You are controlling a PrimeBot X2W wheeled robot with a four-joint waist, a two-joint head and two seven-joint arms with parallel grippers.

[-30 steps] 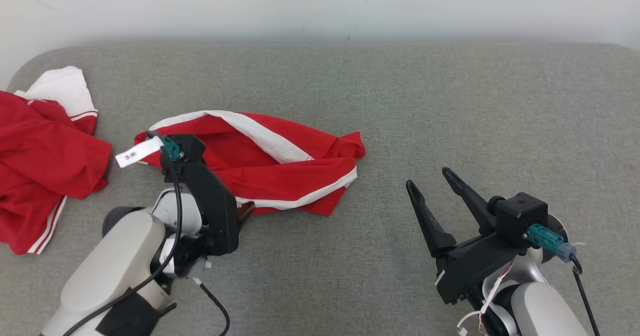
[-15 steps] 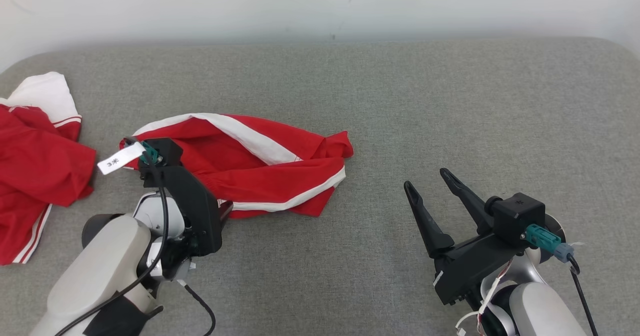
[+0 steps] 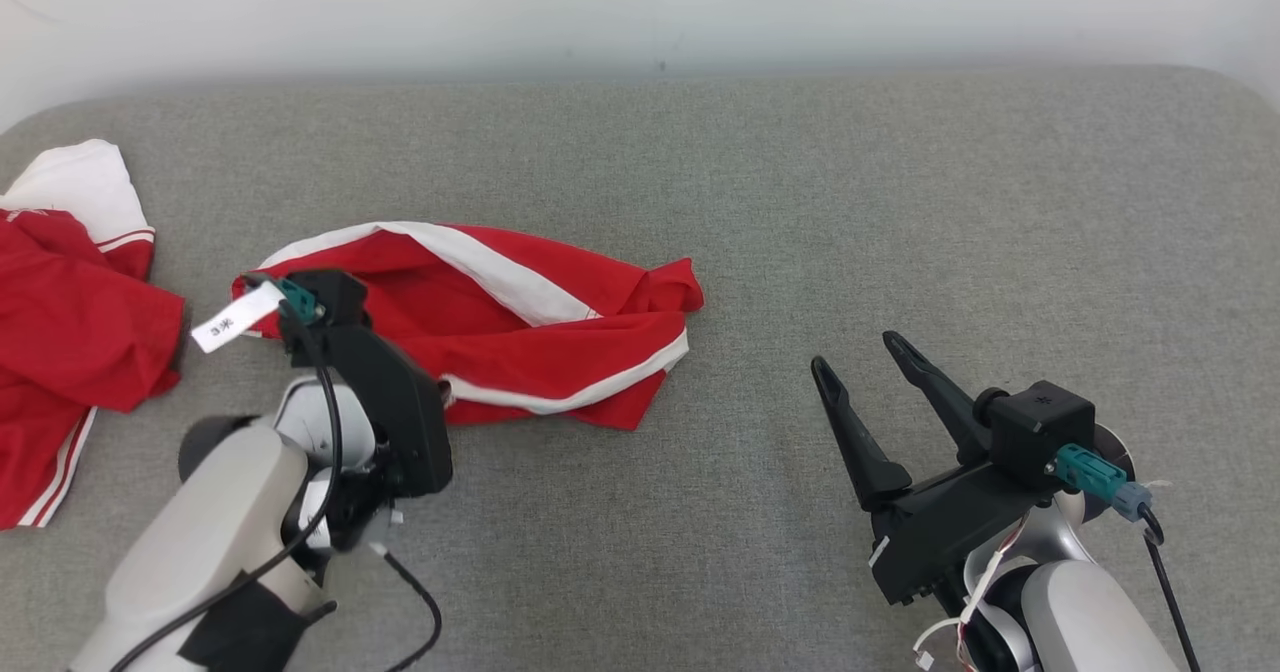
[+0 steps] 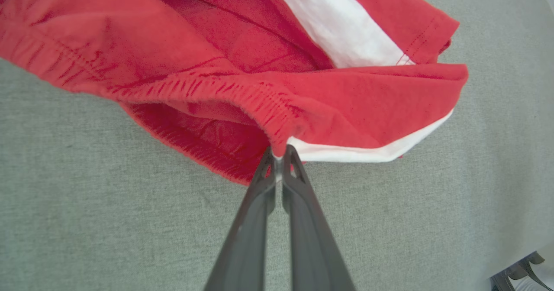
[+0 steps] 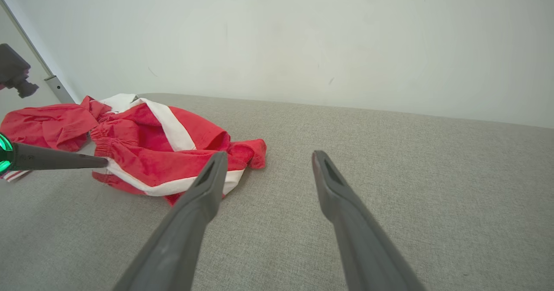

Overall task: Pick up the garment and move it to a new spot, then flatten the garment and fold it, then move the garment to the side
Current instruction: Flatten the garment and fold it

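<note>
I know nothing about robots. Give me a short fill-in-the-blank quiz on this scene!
The left gripper is ____ on the edge of the garment.
The right gripper holds nothing; its fingers are ____.
The garment is white and ____.
A second garment lies to the robot's far ____.
Missing words: shut; open; red; left

A grey woven-cloth surface (image 3: 900, 202) spreads wide, its far corners rounded and its far edge meeting a plain white wall (image 3: 640, 2) — the wall bears a few small dark specks (image 3: 660, 65) just above that edge. At the surface's left edge lies a second crumpled cloth (image 3: 70, 322), red, with a white panel (image 3: 75, 187) toward the far left corner (thin white stripes (image 3: 62, 472) trim its near end). In the right wrist view a pale metal strip (image 5: 57, 89) slants down the wall — past the surface's left edge.
</note>
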